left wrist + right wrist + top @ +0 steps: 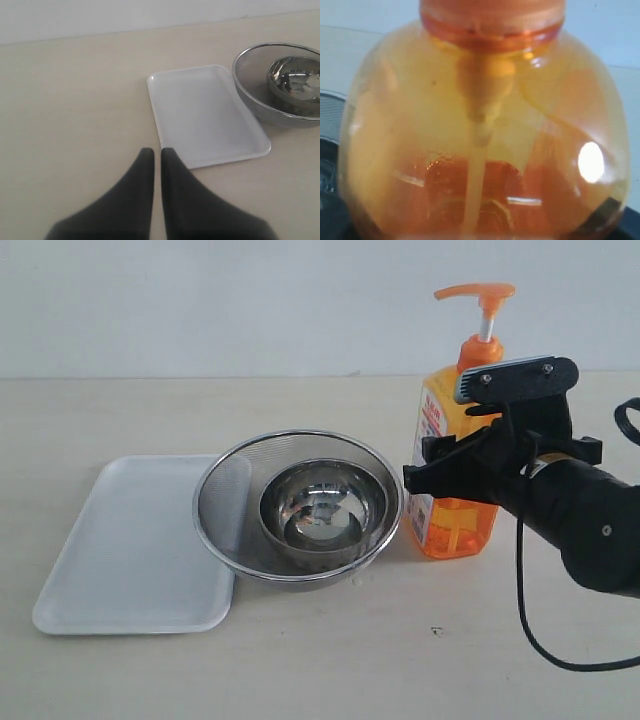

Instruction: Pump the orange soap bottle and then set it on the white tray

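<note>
Black fingers, right: on the right gripper [420, 462] the fingers [445, 470] are set on either side of the orange soap bottle [455, 525] at mid height. One is seen at the bottle's left side and one at its right side. Whether they press on it cannot be told.
Right wrist view: it is filled by the translucent orange soap bottle [480, 125], seen very close. Its pale dip tube is seen inside, and dark finger edges are just visible at the lower corners.
Bottle: it is stood upright on the bench [300, 670], right of the strainer [225, 500] and just beside it. The pump head [478, 292] is raised on its white stem, with the spout turned left. The white-and-red label [430, 425] is seen on the left face.
Black fingers, left: on the left gripper [156, 152] the fingers [140, 190] are drawn almost together. Only a narrow slit is left between them and nothing is held. They are hung over bare bench near a corner of the white tray [200, 115].
Tray: the white tray [130, 540] is laid flat at the left, well apart from the bottle.
Strainer: the tray's right edge is overlapped by the steel mesh strainer, and a steel bowl [322, 505] is seated inside it.
Cable: a black cable [530, 630] is looped down from the right arm.
</note>
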